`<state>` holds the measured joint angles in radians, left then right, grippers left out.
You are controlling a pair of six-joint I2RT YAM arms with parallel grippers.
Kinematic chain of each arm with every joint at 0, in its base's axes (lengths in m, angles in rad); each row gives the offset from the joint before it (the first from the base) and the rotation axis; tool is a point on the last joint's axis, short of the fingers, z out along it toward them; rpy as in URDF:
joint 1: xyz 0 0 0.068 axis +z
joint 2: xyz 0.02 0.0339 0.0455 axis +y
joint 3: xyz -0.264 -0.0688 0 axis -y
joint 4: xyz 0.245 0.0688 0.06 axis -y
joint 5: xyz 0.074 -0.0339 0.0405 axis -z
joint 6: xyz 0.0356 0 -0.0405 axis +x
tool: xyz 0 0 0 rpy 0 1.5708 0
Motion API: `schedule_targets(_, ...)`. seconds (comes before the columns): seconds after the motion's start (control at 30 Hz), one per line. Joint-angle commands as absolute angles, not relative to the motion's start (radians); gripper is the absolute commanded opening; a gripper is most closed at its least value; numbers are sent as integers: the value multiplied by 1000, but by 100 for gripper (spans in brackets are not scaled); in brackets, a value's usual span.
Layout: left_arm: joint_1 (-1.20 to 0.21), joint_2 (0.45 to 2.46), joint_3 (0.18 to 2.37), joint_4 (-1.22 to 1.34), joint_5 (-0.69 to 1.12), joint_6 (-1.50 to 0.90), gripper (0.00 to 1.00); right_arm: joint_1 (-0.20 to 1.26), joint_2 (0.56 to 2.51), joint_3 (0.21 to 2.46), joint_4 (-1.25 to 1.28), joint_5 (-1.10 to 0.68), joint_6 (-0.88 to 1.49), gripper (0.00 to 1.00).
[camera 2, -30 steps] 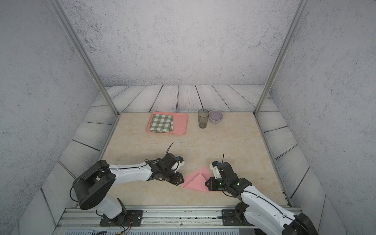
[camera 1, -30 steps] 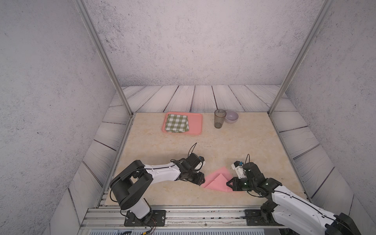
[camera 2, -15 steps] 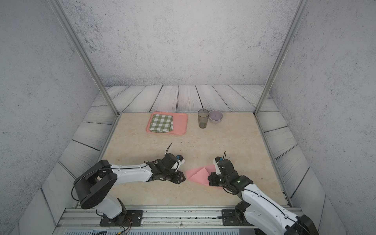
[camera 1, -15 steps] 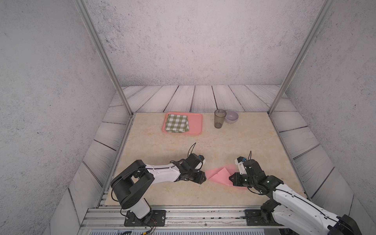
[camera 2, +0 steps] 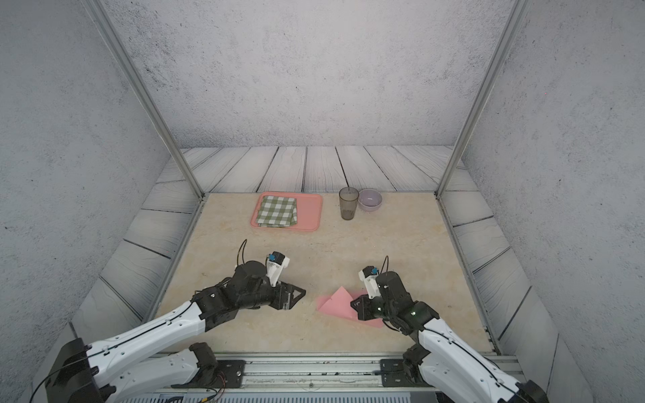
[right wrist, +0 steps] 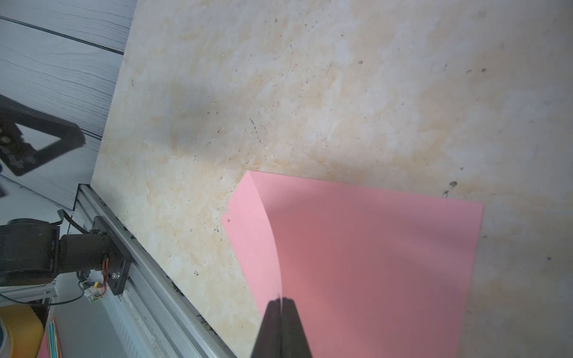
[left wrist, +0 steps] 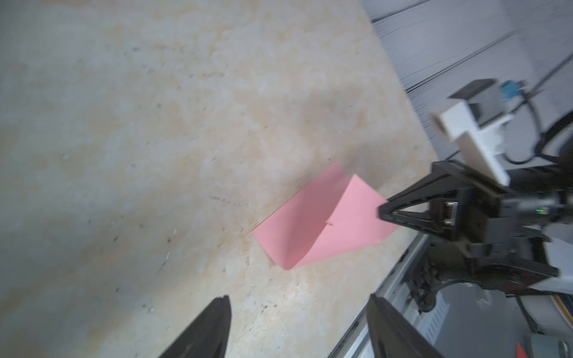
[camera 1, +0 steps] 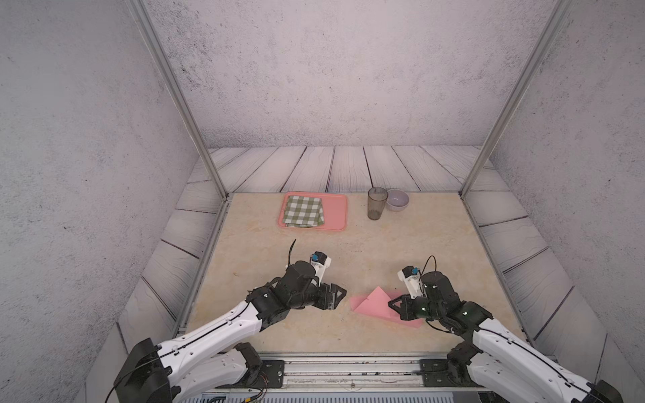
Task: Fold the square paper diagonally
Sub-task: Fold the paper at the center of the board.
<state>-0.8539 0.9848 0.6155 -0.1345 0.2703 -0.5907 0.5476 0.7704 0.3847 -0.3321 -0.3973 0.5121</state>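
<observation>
Your right hand (right wrist: 281, 305) is pinched shut on a lifted flap of the square paper (camera 1: 372, 304), the thin edge caught in its grip; the paper lies partly folded over on the tabletop (camera 1: 384, 251), lower right of centre in both top views, near the front edge; your left hand (left wrist: 299, 310) stands wide apart and holds nothing; it sits just left of the paper in a top view, clear of it

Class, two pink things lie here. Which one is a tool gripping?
The square paper, near the front, its raised flap pinched in the right tool. The rigid tray sits at the back, bearing a checked cloth.
</observation>
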Motion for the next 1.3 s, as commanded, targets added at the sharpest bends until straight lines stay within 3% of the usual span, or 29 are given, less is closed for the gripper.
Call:
schedule_targets(0.0,-854,1006,587,-77,357,-514,79,548,760,380,-316,-426,479,0)
schedule_targets(0.43,-861,1417,714,-37,493,-302,77,549,885,362,-202,-512,458,0)
schedule_targets(0.93,-895,1573,808,-10,521,-275,65,549,853,342,-187,-528,463,0)
schedule_targets(1.27,-919,1633,870,-20,554,-270,44,549,856,341,-179,-536,466,0)
